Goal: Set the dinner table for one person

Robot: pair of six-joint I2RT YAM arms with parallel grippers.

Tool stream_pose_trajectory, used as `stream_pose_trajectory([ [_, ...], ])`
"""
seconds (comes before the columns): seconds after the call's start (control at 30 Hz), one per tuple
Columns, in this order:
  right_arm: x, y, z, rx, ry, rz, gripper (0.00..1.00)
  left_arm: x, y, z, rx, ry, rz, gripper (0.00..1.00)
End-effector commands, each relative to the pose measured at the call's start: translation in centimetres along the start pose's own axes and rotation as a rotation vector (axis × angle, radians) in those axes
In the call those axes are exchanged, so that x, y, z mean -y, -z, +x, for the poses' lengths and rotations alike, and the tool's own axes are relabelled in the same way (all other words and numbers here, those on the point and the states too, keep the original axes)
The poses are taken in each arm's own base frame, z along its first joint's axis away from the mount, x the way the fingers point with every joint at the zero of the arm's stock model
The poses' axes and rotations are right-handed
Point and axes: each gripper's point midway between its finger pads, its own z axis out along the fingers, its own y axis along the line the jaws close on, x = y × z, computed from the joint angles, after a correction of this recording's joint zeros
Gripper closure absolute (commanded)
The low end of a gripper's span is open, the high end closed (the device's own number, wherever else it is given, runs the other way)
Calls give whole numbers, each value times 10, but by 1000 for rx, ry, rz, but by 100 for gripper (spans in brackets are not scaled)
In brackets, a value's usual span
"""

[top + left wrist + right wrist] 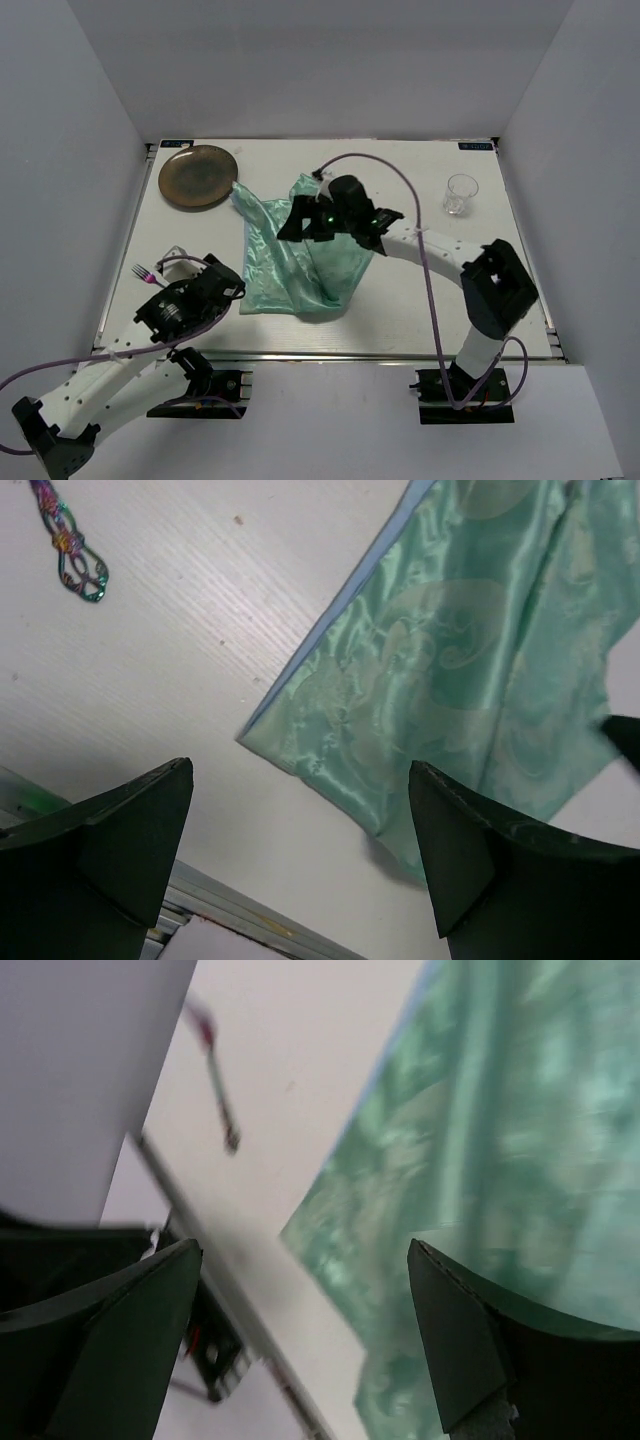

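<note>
The white dinner table (420,290) holds a rumpled mint-green satin cloth (300,265) in the middle, one corner reaching toward a bronze plate (198,176) at the back left. A clear glass (461,194) stands at the back right. A rainbow-coloured fork (143,272) lies at the left. My left gripper (228,285) is open and empty beside the cloth's near left corner (300,750). My right gripper (305,222) is open and empty over the cloth's upper part. In the right wrist view the cloth (500,1140) is blurred.
The table's metal front rail (230,905) runs just below my left gripper (300,820). The fork's handle (75,555) lies to its far left on bare tabletop (180,650). White walls enclose the table on three sides. The right wrist view (305,1300) shows the fork (215,1080) too.
</note>
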Motion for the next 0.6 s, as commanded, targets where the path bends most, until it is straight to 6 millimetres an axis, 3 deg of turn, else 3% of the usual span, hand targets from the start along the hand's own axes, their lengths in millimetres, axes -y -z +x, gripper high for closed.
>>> stream_pose_trajectory([
  [0.0, 45, 43, -42, 161, -35, 266, 11, -16, -13, 19, -38, 36, -77, 2],
  [0.03, 63, 50, -41, 171, -70, 348, 11, -16, -16, 24, -47, 42, -79, 2],
  [0.07, 95, 65, -51, 230, -102, 483, 11, -19, -20, 29, -58, 45, -91, 2],
  [0.1, 114, 72, -40, 214, -133, 551, 11, -26, -26, 39, -73, 37, -120, 2],
  [0.2, 152, 94, -29, 242, -207, 641, 11, -25, -33, 54, -121, 48, -145, 2],
  [0.27, 153, 105, -29, 272, -217, 625, 11, -26, -37, 63, -144, 55, -160, 2],
  [0.3, 163, 109, -19, 266, -228, 639, 11, -26, -43, 69, -152, 62, -164, 2],
  [0.43, 171, 122, -19, 293, -228, 618, 11, -23, -55, 84, -176, 82, -154, 5],
  [0.57, 181, 130, -13, 289, -235, 604, 11, -23, -67, 87, -143, 109, -158, 10],
])
